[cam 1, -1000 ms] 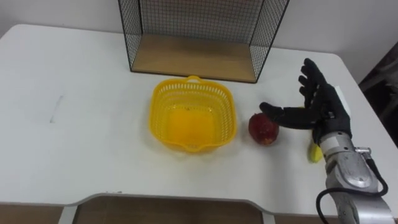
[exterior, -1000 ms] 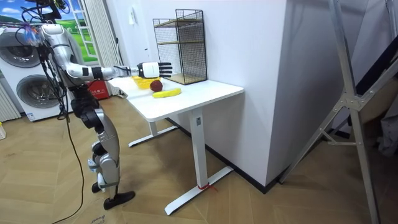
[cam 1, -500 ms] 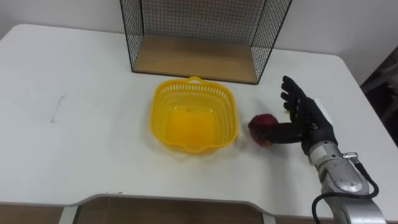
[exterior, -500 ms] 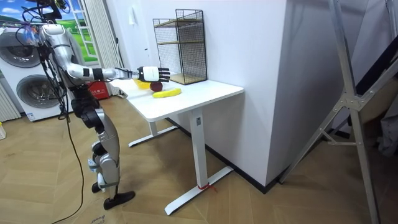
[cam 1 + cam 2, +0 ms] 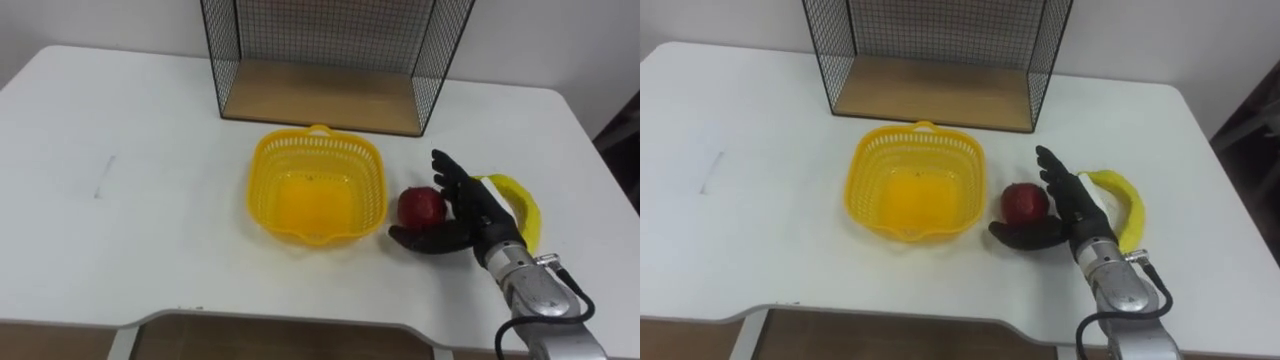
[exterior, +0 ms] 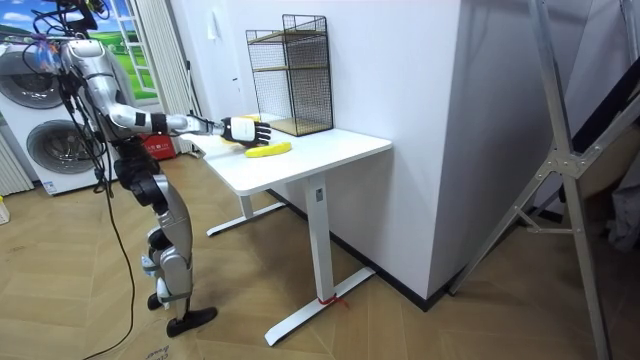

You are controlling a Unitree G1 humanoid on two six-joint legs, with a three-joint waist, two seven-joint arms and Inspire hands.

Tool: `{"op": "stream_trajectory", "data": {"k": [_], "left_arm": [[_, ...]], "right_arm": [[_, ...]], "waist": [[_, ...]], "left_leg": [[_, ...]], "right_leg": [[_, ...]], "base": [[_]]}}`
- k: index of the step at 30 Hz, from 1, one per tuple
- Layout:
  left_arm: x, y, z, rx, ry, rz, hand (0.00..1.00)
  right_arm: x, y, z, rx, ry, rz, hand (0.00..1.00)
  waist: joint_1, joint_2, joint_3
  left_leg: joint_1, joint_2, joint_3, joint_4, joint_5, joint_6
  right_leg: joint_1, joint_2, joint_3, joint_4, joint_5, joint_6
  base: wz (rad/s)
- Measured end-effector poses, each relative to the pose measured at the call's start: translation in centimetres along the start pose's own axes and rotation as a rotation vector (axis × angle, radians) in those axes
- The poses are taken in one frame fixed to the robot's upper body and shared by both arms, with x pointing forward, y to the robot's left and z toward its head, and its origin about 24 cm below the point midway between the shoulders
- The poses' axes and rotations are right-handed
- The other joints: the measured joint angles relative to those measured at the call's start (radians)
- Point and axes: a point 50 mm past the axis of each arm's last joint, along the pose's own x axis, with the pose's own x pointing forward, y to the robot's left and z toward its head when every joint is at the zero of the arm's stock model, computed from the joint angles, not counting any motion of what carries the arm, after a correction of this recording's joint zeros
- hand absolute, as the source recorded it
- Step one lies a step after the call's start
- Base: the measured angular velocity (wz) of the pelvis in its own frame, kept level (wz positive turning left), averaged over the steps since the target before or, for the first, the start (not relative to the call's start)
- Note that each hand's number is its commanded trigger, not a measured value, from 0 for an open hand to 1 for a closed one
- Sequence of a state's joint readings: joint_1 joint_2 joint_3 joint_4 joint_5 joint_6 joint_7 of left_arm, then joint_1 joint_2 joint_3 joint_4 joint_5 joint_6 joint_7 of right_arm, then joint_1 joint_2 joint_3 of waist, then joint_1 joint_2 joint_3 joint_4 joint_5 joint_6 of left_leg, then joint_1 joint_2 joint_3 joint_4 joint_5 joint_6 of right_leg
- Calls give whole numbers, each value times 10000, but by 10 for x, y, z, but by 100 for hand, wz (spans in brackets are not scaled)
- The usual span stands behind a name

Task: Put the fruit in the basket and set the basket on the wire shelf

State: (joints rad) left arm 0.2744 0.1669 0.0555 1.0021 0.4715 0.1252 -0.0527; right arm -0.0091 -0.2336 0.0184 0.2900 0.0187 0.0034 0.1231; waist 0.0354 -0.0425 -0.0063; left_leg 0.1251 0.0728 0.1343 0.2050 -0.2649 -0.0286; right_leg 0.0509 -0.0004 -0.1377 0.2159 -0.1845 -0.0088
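Observation:
An empty yellow basket (image 5: pixel 258 190) sits mid-table in front of the wire shelf (image 5: pixel 320 95). Just right of it lies a red apple (image 5: pixel 420 203). My right hand (image 5: pixel 472 216) rests low on the table against the apple's right side. Its fingers are straight along the fruit and its thumb reaches across in front of it, open, not closed round it. A yellow banana (image 5: pixel 521 198) lies just behind and right of the hand. The room view has the hand (image 6: pixel 243 130) over the table beside the banana (image 6: pixel 268 150).
The white table (image 5: pixel 120 240) stretches bare to the left of the basket. The black wire shelf with a wooden floor stands at the table's back edge, and it is a two-tier rack (image 6: pixel 295 75) in the room view. The table's right edge is close to the banana.
My right hand has come down and leftward from above the banana to the apple's side, thumb now in front of the fruit. The banana is uncovered. The apple and basket stay put.

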Motion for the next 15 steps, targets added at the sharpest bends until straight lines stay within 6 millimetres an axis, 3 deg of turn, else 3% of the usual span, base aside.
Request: {"op": "stream_trajectory", "data": {"k": [15], "left_arm": [[0,-1,-1,-3,62,-240,0]], "right_arm": [[0,0,-3,-677,179,13,0]], "waist": [[2,-136,37]], "left_leg": [[2,-2,-5,-19,0,0]], "right_leg": [[67,10,-19,-115,12,9]], "base": [[0]]}}
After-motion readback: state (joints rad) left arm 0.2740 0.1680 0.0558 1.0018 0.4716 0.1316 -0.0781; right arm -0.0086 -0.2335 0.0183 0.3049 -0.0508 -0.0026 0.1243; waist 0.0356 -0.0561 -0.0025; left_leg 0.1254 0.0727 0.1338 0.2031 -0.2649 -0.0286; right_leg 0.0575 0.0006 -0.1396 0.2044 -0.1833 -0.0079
